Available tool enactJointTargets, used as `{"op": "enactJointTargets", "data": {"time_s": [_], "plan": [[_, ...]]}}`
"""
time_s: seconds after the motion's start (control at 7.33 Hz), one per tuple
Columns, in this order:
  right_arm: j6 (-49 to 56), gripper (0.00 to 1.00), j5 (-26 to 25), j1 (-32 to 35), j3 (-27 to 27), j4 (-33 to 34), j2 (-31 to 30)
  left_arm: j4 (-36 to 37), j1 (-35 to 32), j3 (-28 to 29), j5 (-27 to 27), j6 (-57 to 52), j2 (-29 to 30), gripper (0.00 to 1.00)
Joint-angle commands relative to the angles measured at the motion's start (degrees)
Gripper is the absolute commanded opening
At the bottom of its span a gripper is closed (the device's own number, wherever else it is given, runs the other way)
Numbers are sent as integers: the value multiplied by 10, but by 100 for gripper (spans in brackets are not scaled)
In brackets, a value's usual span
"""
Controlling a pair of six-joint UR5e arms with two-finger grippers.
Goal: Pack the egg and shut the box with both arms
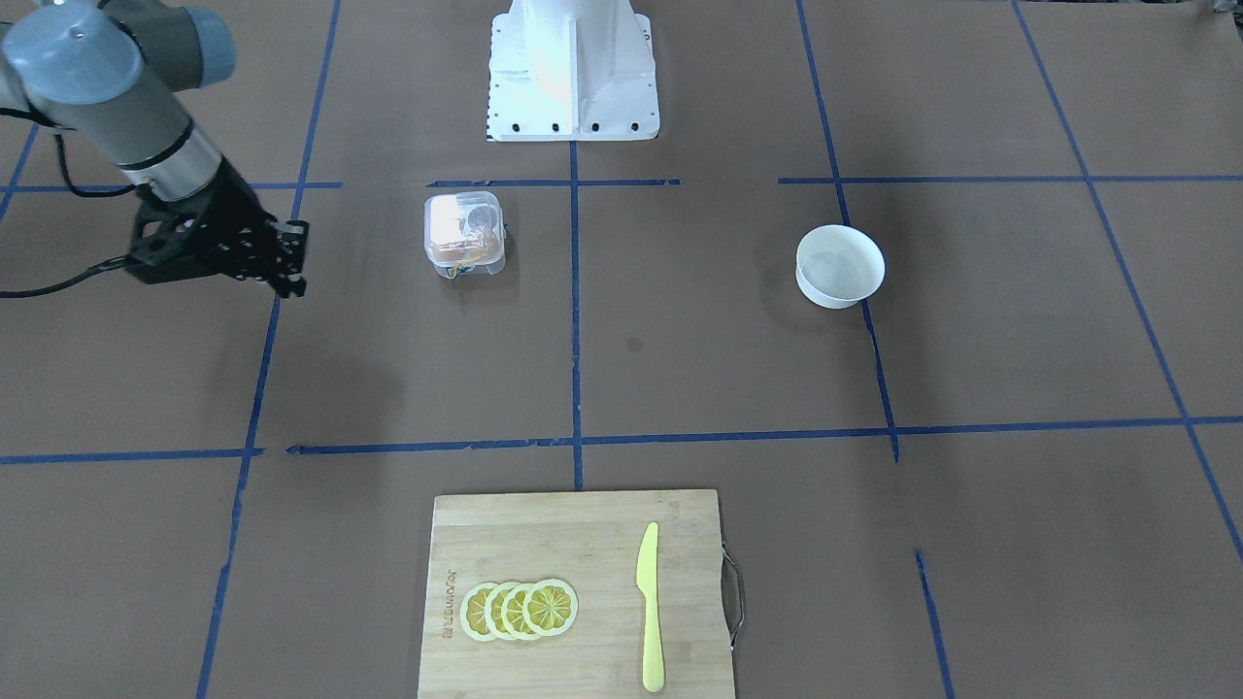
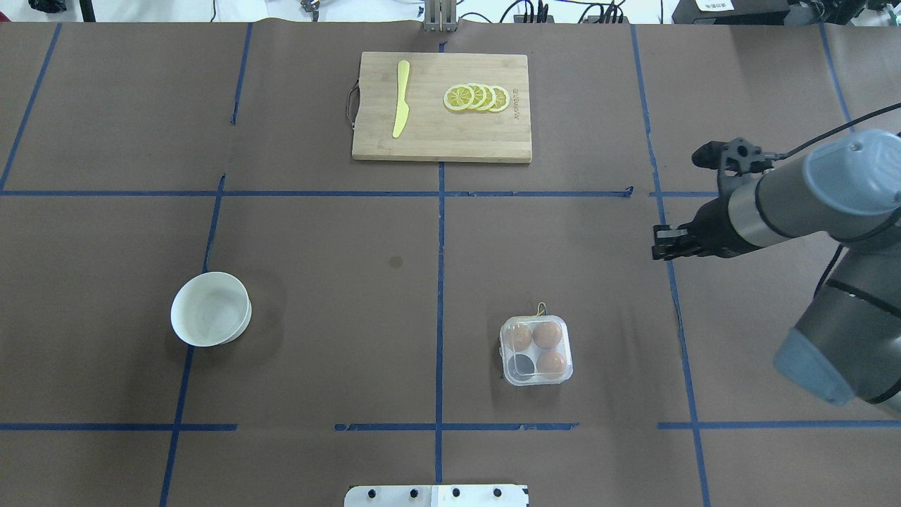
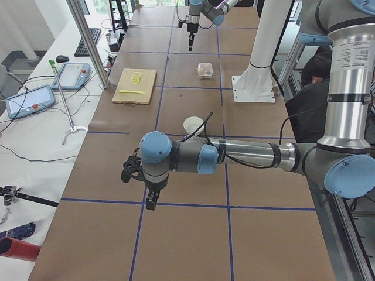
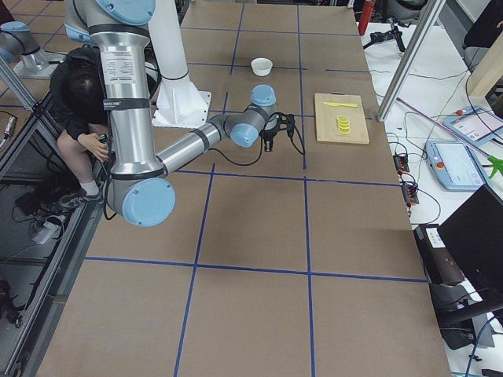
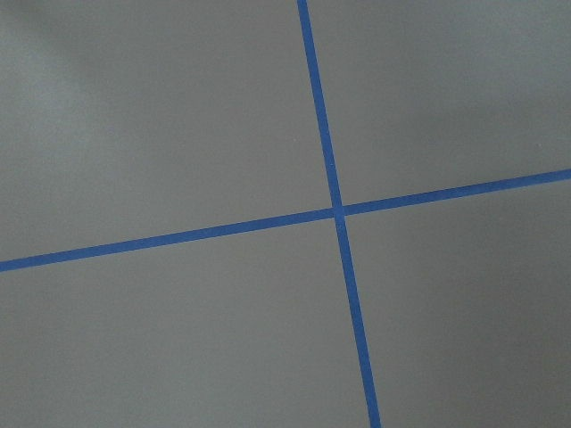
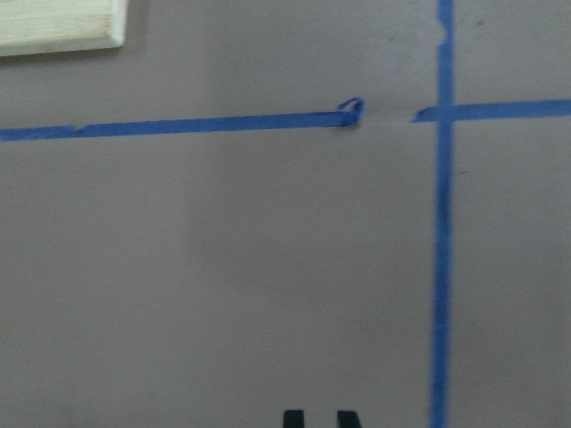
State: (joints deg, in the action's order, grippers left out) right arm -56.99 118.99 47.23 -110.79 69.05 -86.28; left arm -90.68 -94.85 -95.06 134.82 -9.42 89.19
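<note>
The clear box (image 2: pixel 536 350) stands on the table right of centre, its lid lying flat over the cups. Three orange-brown eggs show through it, among them two eggs (image 2: pixel 547 334) at the far side; the fourth cup looks dark and empty. The box also shows in the front-facing view (image 1: pixel 464 236). My right gripper (image 2: pixel 658 243) hangs above the table, well to the right of the box and touching nothing. Its fingertips (image 6: pixel 294 417) sit close together with a narrow gap. My left gripper (image 3: pixel 151 202) points down over bare table, far from the box; I cannot tell whether it is open.
An empty white bowl (image 2: pixel 211 308) stands at the left. A wooden board (image 2: pixel 436 137) at the far edge carries lemon slices (image 2: pixel 477 98) and a yellow knife (image 2: pixel 401 98). The white base (image 1: pixel 573 68) is at the near edge. A person crouches beside the robot (image 4: pixel 82 102).
</note>
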Motion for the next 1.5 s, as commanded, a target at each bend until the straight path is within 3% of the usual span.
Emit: {"op": "enactJointTargets", "data": {"time_s": [0.0,0.27,0.55,0.68,0.95,1.23,1.36], "plan": [[245,25,43,136,18,71,-67,2,25,3,-7,0,-2,100],[442,26,82,256,60,127,-90,2,39,6,-7,0,-12,100],[507,32,85,318,76,142,-116,2,40,6,-7,-1,-31,100],[507,99,100,347,75,141,-121,3,41,4,-6,-1,-29,100],[530,100,105,374,97,142,-118,7,41,1,-5,0,-20,100],[565,100,88,391,119,240,-114,3,41,1,-1,0,-20,100],[581,100,76,399,120,247,-118,2,41,-2,0,0,-20,100]]}}
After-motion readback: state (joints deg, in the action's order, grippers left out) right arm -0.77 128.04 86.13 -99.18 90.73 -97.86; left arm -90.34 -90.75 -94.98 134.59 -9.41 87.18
